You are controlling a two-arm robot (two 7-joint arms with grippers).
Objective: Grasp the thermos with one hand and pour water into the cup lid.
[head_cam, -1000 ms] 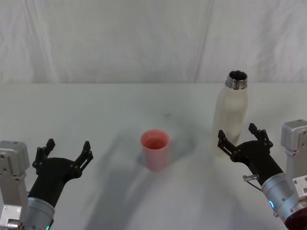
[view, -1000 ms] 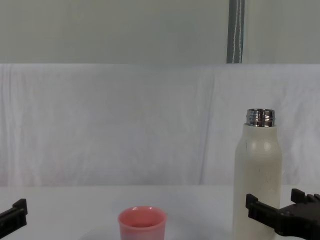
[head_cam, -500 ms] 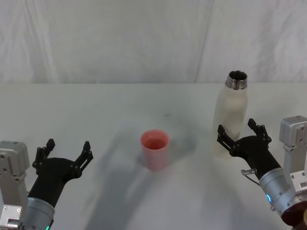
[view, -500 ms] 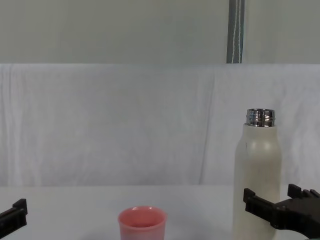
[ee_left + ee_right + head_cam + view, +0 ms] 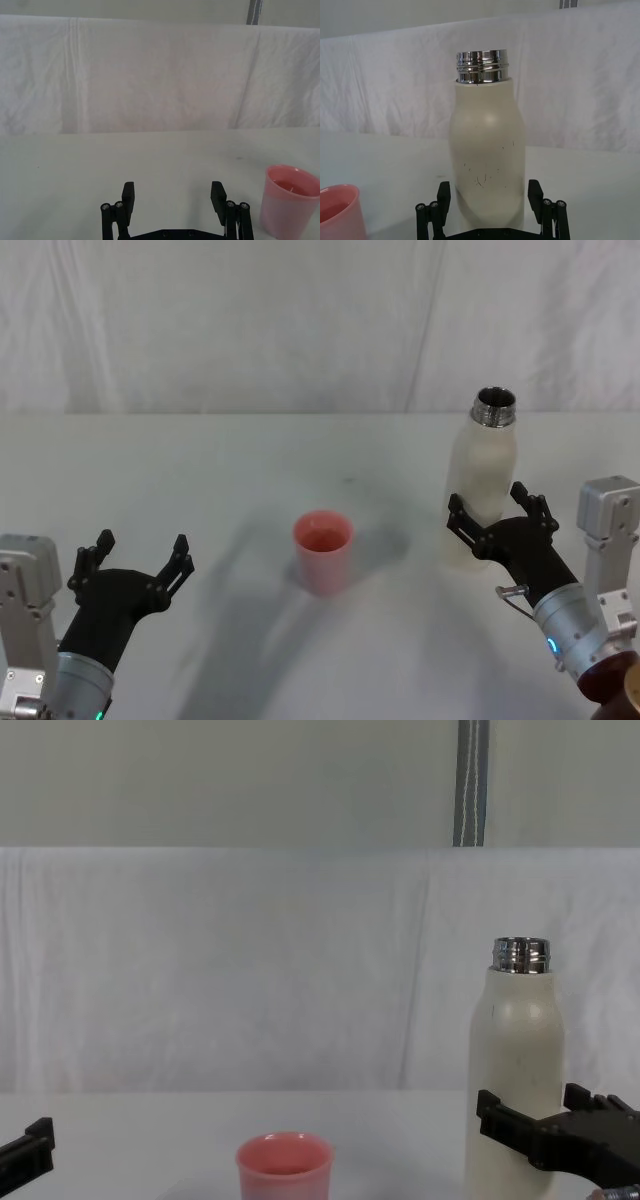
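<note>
Looking down from the head camera, I see the thermos (image 5: 483,480) standing upright on the right of the white worktop (image 5: 230,470), cap off, its steel neck open to the top. My right hand (image 5: 495,523) is at the lower part of the bottle with its fingers spread, one on either side of the body (I cannot tell from any view whether the pads touch it yet). In the right wrist view the thermos (image 5: 487,150) sits between the two black fingers (image 5: 443,196), and the lid (image 5: 337,210) shows at the edge. The lid (image 5: 322,551), a small pink cup, stands upright near the middle of the worktop, well apart from the thermos. My left hand (image 5: 137,563) hovers low on the left with its fingers spread, holding nothing, away from the lid.
</note>
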